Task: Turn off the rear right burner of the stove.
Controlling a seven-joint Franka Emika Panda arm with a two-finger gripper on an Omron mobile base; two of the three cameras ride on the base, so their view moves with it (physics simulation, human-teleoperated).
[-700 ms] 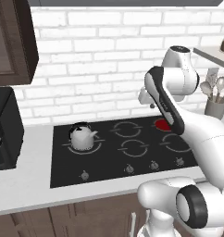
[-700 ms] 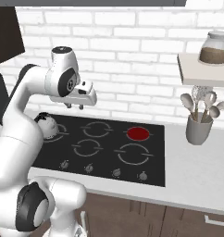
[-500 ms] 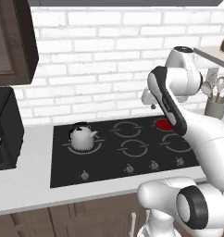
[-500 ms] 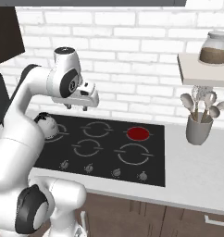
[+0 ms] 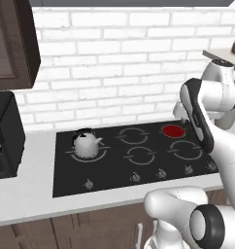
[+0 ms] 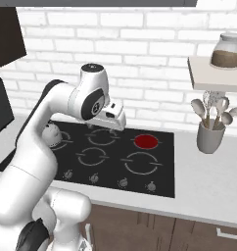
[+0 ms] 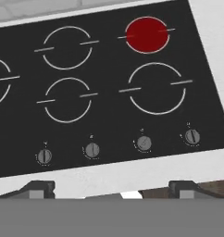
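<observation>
A kettle (image 5: 87, 142) sits at the stove's (image 7: 109, 115) far left; at far right the rear right burner (image 7: 147, 34) glows red. The gripper (image 7: 112, 189) hovers high, fingers spread and empty, the knob row (image 7: 144, 143) below and nearer (third knob looks turned).

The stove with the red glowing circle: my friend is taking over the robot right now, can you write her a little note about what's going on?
Gripper: hangs above the front edge of the flat black glass stove, holding nothing; its jaws stand wide apart.
Rear right burner: centre is a red disc, so it reads as on.
Row of small silver knobs along the stove's front: none touched.
Silver kettle: sits on the left burner.
Done: the gripper is over the stove.
Left: probably find the right knob, turn it, see the red go dark.
</observation>
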